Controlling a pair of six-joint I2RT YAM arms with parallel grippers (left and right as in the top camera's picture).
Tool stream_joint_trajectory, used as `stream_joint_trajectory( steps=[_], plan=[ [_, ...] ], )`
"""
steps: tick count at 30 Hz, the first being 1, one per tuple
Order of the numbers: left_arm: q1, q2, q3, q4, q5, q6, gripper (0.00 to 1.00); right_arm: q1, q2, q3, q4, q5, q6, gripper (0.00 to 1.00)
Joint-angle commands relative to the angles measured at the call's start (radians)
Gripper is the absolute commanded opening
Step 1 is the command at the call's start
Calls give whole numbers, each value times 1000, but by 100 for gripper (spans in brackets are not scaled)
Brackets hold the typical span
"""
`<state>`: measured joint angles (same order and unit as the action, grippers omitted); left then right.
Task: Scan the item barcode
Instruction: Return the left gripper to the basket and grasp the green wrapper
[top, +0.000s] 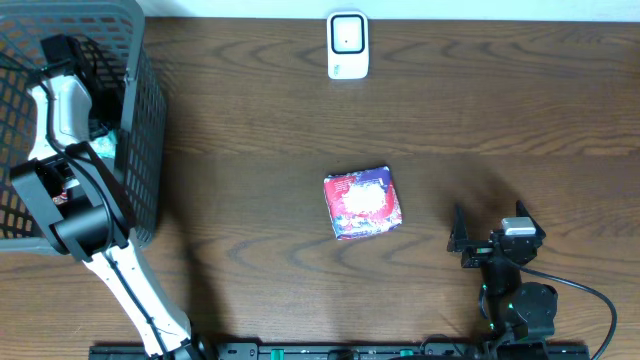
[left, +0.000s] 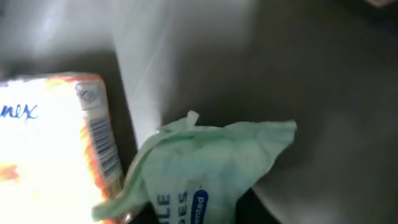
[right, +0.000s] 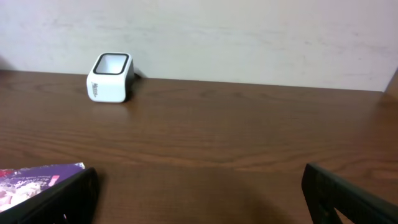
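Mesh basket (top: 140, 200), far left of scanner (top: 348, 45): L gripper (top: 112, 112) inside, open or closed can't tell. Green wipes pack (left: 211, 168) there, beside barcoded box (left: 56, 143). Red-purple packet (top: 363, 203) in front of scanner. R gripper (top: 488, 228) front-right of scanner, jaws wide, empty.

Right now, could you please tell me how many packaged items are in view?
3: a red-purple packet mid-table; a green wipes pack and a barcoded tissue box inside the basket. Others may be hidden there.
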<state>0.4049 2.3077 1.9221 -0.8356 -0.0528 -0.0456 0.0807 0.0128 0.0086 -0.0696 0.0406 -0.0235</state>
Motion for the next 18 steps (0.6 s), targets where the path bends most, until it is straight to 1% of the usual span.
stream_joint_trajectory(
  steps=[1, 5, 8, 10, 15, 18],
  plan=[
    [2, 8, -5, -29, 19, 3, 8, 2, -2, -3, -2, -2, -8, 99],
    [2, -56, -5, -50, 20, -87, 7, 2, -2, -3, -2, -2, -8, 99],
    [2, -146, -5, -53, 21, -161, 8, 2, -2, -3, -2, -2, -8, 99],
    [2, -209, -5, -52, 48, -187, 7, 2, -2, -3, -2, -1, -8, 99],
    [2, -405, -5, -25, 211, -254, 7, 2, -2, -3, -2, -2, -8, 99],
    [2, -526, -5, -19, 345, -298, 7, 2, -2, -3, -2, -2, -8, 99]
  ],
)
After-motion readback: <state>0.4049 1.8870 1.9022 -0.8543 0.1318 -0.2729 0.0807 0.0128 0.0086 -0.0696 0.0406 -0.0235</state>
